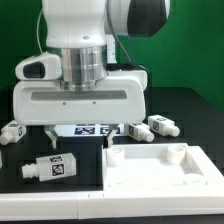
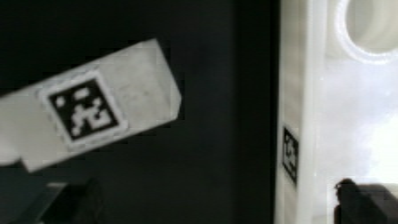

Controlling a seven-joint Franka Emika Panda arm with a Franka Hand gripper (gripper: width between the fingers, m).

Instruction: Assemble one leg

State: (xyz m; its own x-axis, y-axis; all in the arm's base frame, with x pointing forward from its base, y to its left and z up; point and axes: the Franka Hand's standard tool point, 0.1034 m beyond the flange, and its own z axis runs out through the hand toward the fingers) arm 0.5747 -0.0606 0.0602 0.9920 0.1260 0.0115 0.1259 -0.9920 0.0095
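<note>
A leg (image 1: 52, 168), a small white block with a black-and-white tag, lies on the black table at the exterior view's front left. It also shows in the wrist view (image 2: 89, 105), lying at a slant, ahead of the fingers. My gripper (image 1: 88, 134) hangs open and empty above the table, its jaws spread wide. In the wrist view the gripper (image 2: 205, 205) has only its dark fingertips (image 2: 365, 200) showing at the picture's edge, one over the table and one over the panel. Nothing is between them.
The large flat white square panel (image 1: 150, 170) with raised corners lies at the front right, and its tagged edge shows in the wrist view (image 2: 329, 110). More legs lie at the left (image 1: 10, 131) and right (image 1: 160, 125). The marker board (image 1: 92, 129) lies behind.
</note>
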